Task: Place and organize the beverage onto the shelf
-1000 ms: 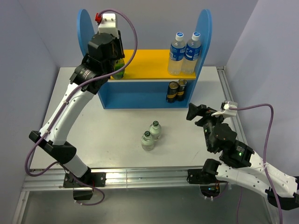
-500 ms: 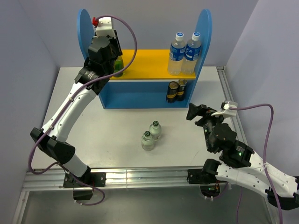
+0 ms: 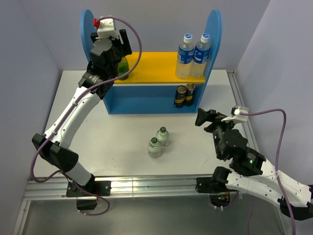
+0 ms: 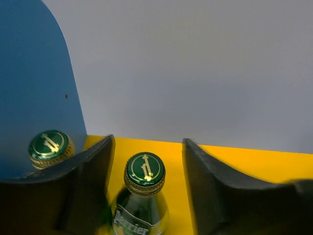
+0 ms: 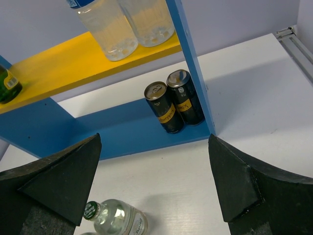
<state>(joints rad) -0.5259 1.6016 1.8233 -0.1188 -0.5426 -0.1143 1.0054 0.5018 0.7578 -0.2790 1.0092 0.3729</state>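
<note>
My left claw [image 4: 147,139] hangs spread around a green bottle [image 4: 145,172] that stands upright on the yellow board [image 4: 254,164] of the shelf [image 3: 213,29] at the table's [image 3: 122,127] far edge. A second green bottle [image 4: 49,145] stands just beside it. My right claw [image 5: 154,142] hovers spread near the right edge.

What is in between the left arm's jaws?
A green bottle with a green cap, standing on the shelf's yellow board. The left wrist view shows it.

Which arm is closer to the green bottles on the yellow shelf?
Left. The left gripper straddles one green bottle; the right gripper hangs high over the table, before the shelf's opposite end.
</note>
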